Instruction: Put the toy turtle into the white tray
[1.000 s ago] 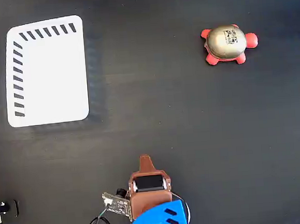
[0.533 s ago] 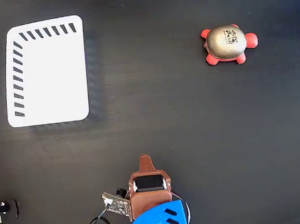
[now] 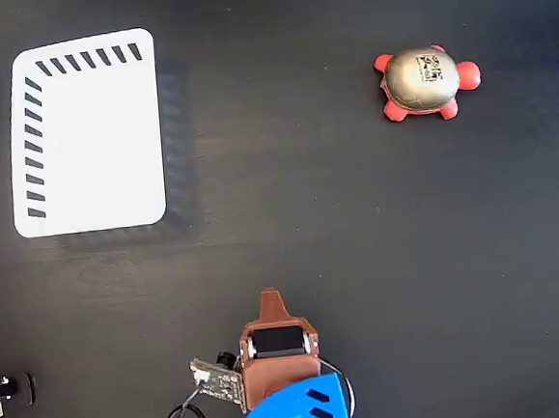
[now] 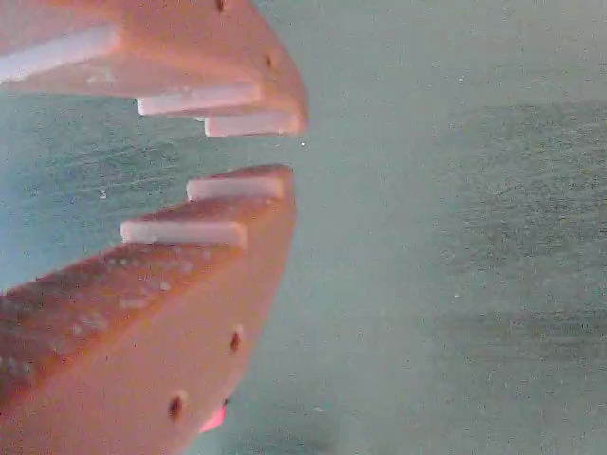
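Black worktop (image 3: 288,199) filling the fixed view, matte and dark. White tray (image 3: 90,137) lying flat at upper left, black slanted stripes along its top and left edges, nothing on it. Toy turtle (image 3: 426,81) resting on the bare worktop at upper right, well apart from the tray, gold shell up with a square code sticker, red-orange head and feet poking out around it. Arm low at bottom centre, brown wrist piece and blue body, a small circuit board and cables just left of it, the gripper (image 3: 270,300) pointing up the picture, far from both turtle and tray. From the wrist view, orange ridged jaws (image 4: 270,152) slightly parted at the tips, pinching nothing, only blurred worktop beyond.
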Available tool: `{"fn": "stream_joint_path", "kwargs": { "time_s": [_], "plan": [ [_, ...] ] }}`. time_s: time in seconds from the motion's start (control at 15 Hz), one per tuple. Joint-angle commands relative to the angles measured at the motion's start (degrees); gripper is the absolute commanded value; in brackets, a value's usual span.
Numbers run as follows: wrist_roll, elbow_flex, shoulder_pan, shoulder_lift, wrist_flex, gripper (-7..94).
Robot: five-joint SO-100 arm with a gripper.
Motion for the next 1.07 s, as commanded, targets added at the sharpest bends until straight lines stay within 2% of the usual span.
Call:
{"fn": "stream_joint_path", "kwargs": {
  "time_s": [0.0,0.6,0.67,1.0],
  "plan": [
    [0.53,-0.62,-0.7,0.62,0.97,0],
    [-1.41,-0.62,-2.9,-1.05,0.09,2],
    [-0.09,-0.79,-3.16,-2.99,-0.79,0],
    [-2.11,-19.86,2.55,-29.88,-5.8,0]
  ]
}}
